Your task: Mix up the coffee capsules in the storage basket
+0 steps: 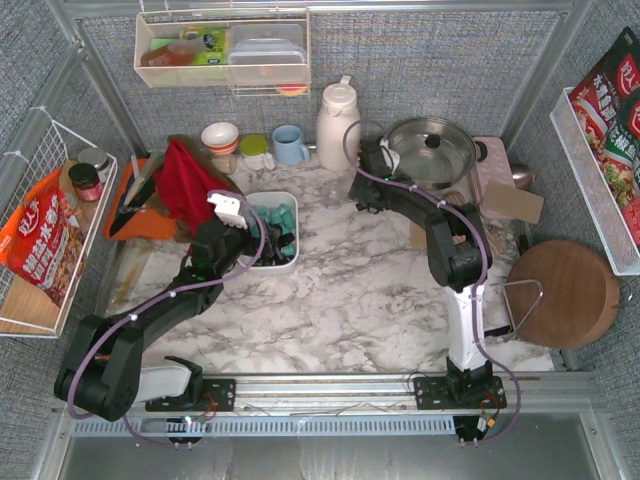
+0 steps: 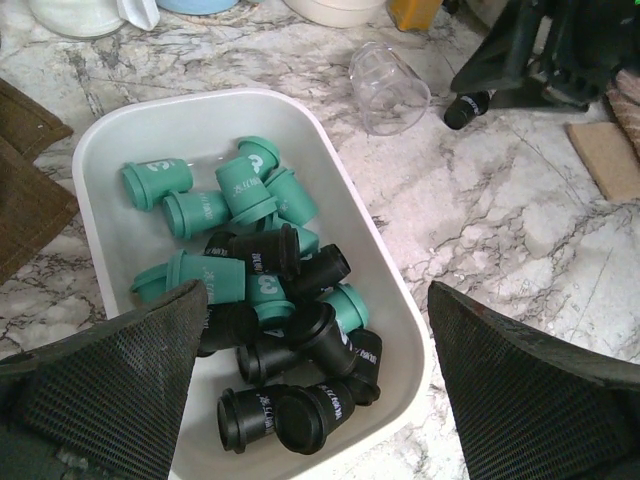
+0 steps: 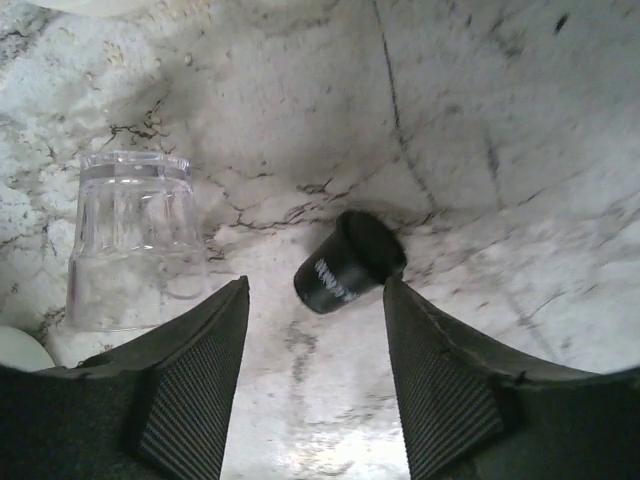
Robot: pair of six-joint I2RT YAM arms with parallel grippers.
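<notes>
Coffee capsules [image 2: 250, 190] fill the storage basket [image 2: 108, 225] under my wide-open, empty left jaws; half-open right jaws surround 1 black capsule [image 3: 350, 265], untouched.

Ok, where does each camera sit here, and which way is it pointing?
Top external: fixed above and behind the bases, looking down on the marble table; left arm and right arm both show.
Left wrist: on the left arm, looking down into the storage basket of coffee capsules; left gripper fingers at the bottom corners.
Right wrist: looking down at a stray black capsule between the right gripper fingers, clear cup beside.
Shared: both wrist views show that capsule and cup.
</notes>
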